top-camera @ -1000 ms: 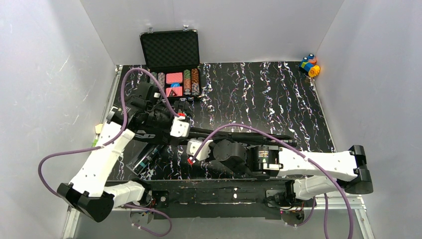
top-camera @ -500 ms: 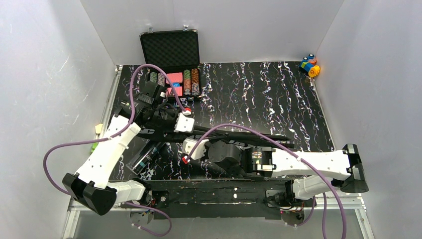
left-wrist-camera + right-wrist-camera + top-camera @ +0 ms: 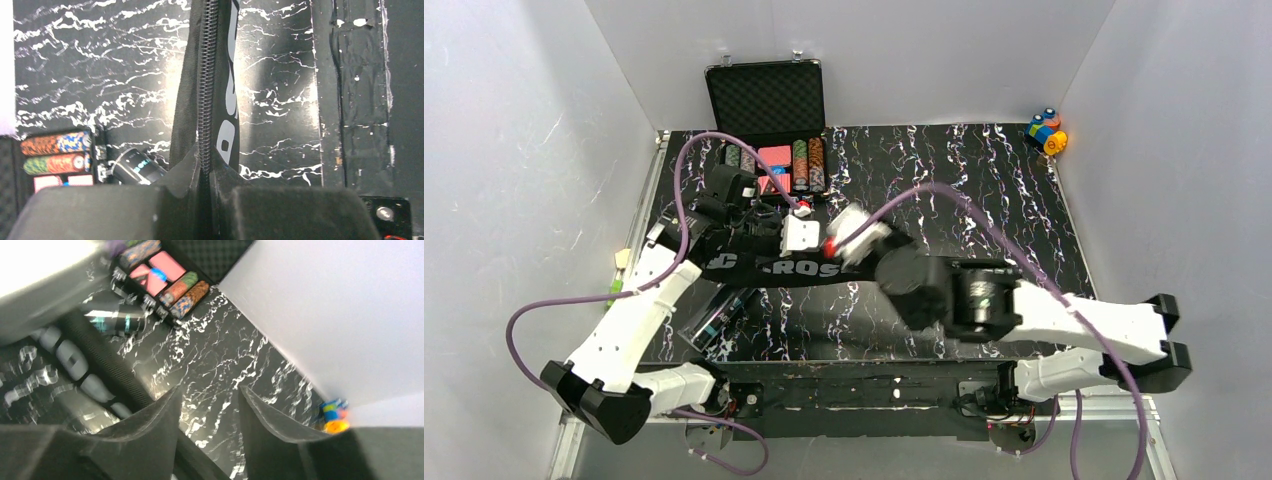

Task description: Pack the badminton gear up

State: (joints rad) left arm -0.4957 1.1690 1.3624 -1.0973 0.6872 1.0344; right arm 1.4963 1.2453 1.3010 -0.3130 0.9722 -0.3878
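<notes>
The black bag (image 3: 769, 268) lettered in white lies across the left middle of the table. My left gripper (image 3: 774, 250) is shut on its zipper edge; in the left wrist view the zipper (image 3: 207, 100) runs straight out from between the closed jaws (image 3: 209, 165). The black tube with teal print (image 3: 719, 318) rests by the bag and shows again in both wrist views (image 3: 135, 167) (image 3: 112, 320). My right gripper (image 3: 849, 240) hovers blurred just right of the left one. It stands open (image 3: 207, 395) with table and part of the bag showing between its fingers.
An open black case of poker chips (image 3: 769, 130) stands at the back left, its chips close to the left gripper (image 3: 55, 150). Small colourful toy blocks (image 3: 1046, 132) sit in the back right corner. Grey walls enclose the table on three sides.
My left gripper has shut on the bag's zipper edge, and the bag's lettering now faces up. My right gripper has opened and swung up and away from the table's near edge.
</notes>
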